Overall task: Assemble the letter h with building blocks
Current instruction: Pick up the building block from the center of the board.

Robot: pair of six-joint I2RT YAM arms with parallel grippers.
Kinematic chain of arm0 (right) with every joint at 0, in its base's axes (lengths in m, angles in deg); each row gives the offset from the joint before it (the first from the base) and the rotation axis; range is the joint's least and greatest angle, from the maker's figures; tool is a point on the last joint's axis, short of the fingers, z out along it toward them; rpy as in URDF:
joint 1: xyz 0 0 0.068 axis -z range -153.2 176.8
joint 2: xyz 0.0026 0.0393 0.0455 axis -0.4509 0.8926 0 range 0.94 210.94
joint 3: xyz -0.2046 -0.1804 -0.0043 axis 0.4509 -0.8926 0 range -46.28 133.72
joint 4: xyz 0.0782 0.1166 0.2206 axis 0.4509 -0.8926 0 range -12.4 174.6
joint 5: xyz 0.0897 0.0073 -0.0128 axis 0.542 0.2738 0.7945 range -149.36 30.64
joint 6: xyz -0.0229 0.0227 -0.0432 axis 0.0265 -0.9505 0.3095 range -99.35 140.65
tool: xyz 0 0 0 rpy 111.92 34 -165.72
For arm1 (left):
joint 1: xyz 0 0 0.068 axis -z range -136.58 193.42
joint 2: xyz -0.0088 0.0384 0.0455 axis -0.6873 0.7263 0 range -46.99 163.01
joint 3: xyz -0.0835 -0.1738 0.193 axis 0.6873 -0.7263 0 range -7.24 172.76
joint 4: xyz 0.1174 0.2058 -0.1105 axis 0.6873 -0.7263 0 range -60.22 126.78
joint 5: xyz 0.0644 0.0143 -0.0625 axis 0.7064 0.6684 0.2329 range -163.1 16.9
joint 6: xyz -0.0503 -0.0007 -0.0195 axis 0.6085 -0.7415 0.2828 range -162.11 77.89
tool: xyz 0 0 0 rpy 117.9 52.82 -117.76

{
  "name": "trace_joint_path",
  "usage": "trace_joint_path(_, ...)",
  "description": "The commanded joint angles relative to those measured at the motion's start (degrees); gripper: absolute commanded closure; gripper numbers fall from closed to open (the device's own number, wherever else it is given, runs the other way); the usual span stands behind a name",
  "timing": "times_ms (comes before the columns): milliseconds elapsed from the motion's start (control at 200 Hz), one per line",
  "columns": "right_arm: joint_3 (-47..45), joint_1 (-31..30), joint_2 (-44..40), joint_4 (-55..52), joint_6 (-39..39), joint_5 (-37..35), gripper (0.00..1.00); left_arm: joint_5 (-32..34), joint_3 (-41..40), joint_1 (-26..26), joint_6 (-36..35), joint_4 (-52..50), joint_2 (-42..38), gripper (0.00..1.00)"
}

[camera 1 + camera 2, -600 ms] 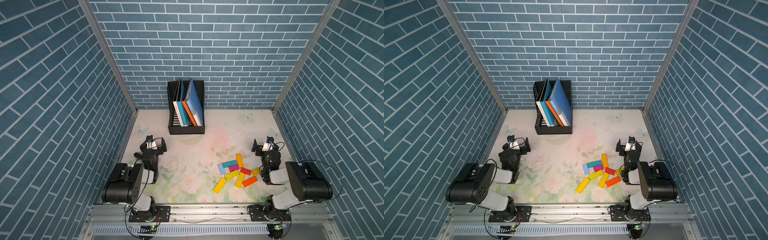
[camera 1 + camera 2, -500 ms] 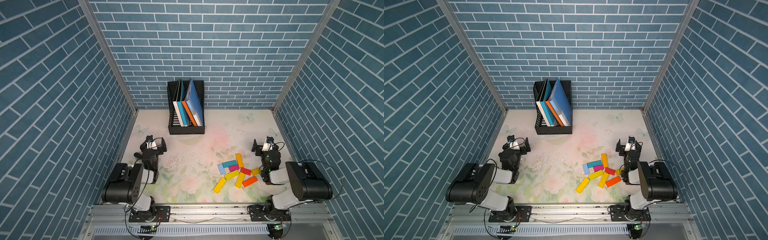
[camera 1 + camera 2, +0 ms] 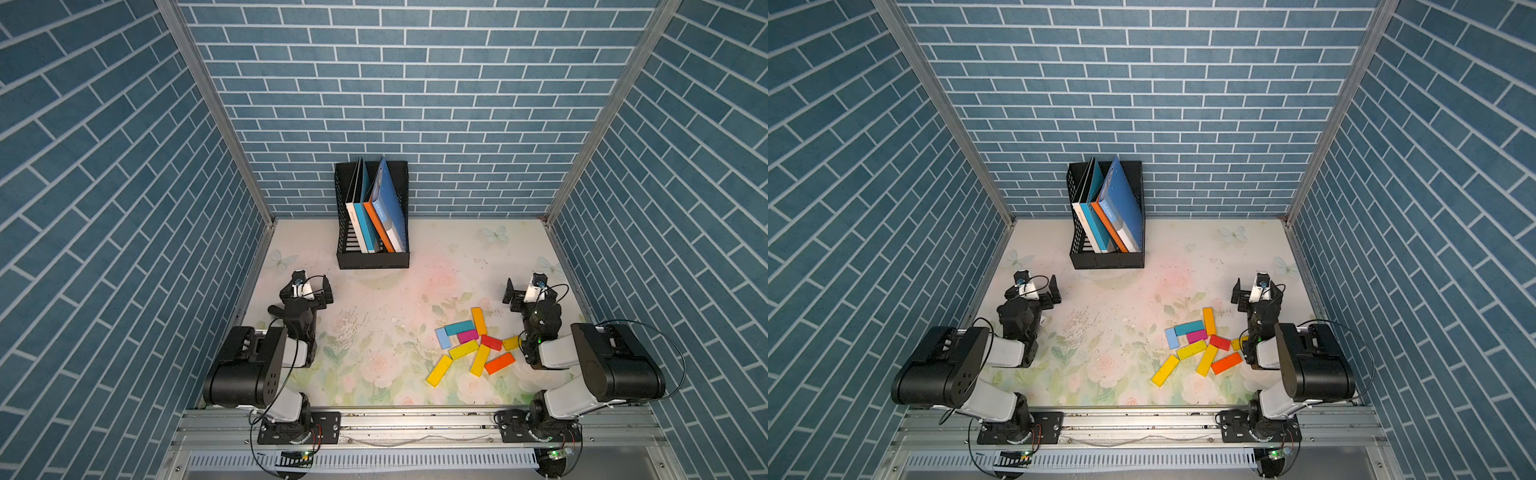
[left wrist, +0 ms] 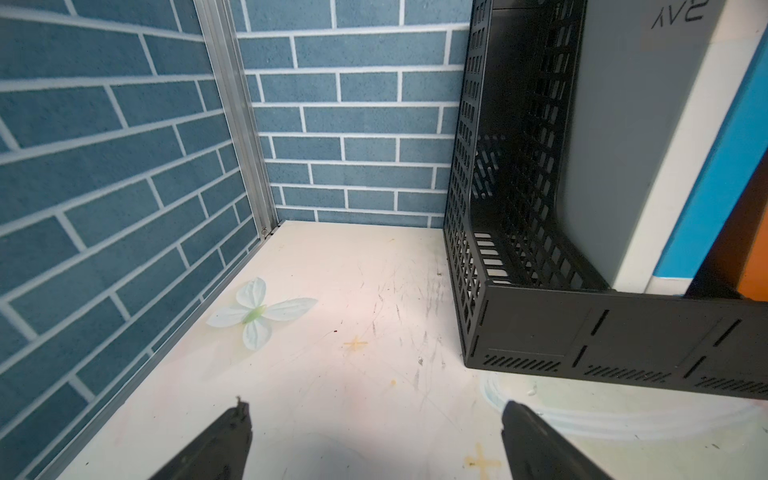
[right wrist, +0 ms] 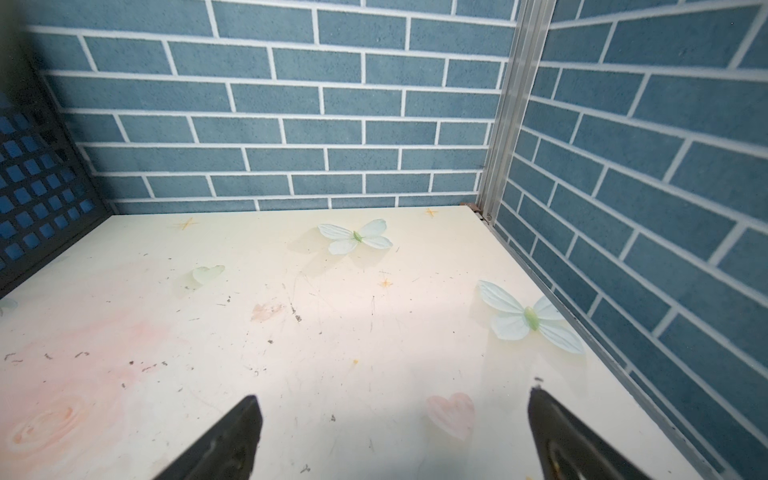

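1. Building blocks (image 3: 464,349) lie in a loose heap on the flowery table (image 3: 374,361) in both top views. They are on the right arm's side. I count about ten: yellow, orange, red, teal, light blue and pink. Some touch each other. None make the letter h yet.
2. Both top views show the left gripper (image 3: 306,291) and the right gripper (image 3: 528,293) with jaws wide apart and holding nothing. The right gripper is near the heap, a bit past it toward the back wall. The left gripper is well apart from the heap.
3. A long yellow block (image 3: 1165,370) in a top view sticks out at the heap's edge, with bare table along both long sides. I think it is the easiest first pick. Pinch it across its narrow width, lift it straight up, and lay it on the bare middle of the table as the tall stem.
4. The left wrist view shows the left gripper (image 4: 374,415) open over bare table. The black file rack (image 4: 540,332) with its books (image 4: 715,166) is near. No blocks show here. Build the letter well away from that rack.
5. The right wrist view shows the right gripper (image 5: 392,401) open over bare table too, looking at the back wall. No blocks show here. I think this arm needs to pull back and turn to the heap before it goes down.
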Motion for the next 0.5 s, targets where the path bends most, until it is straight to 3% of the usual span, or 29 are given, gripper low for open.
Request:
trace_joint_path(0,0.3,-0.3,0.0,1.0,1.8,0.0,0.01,-0.5,-0.1,-0.2,-0.5,0.5,-0.1,0.0)
trace_joint_path(45,1.0,-0.3,-1.8,-1.2,0.8,-3.9,0.01,-0.5,0.0,-0.2,-0.5,0.4,-0.1,0.0)
trace_joint_path(95,4.3,-1.0,-8.7,-12.8,0.3,-8.3,0.01,0.6,0.2,-0.2,0.0,0.2,-1.2,0.0)
trace_joint_path(135,10.4,-2.6,-15.3,-26.6,-1.2,-13.1,0.01,4.1,3.3,-0.2,1.7,-8.8,-6.0,0.0)
trace_joint_path(185,19.8,-3.4,-22.0,-45.1,-9.1,-18.1,0.01,6.9,9.6,-0.3,3.9,-24.2,-12.9,0.0)
trace_joint_path(235,26.9,-3.4,-26.5,-58.6,-17.3,-16.3,0.01,9.4,13.6,-0.2,11.3,-33.7,-18.5,0.0)
trace_joint_path(300,28.1,-3.4,-30.8,-64.0,-25.0,-13.8,0.0,8.7,15.9,1.6,19.9,-42.9,-25.1,0.0)
trace_joint_path(365,23.8,-2.4,-34.2,-63.5,-35.8,-12.2,0.01,14.1,17.8,8.9,25.2,-50.7,-29.5,0.0)
trace_joint_path(495,31.1,-4.2,-30.6,-81.0,-40.1,-9.0,0.01,19.1,18.9,28.1,25.7,-55.8,-30.4,0.01)
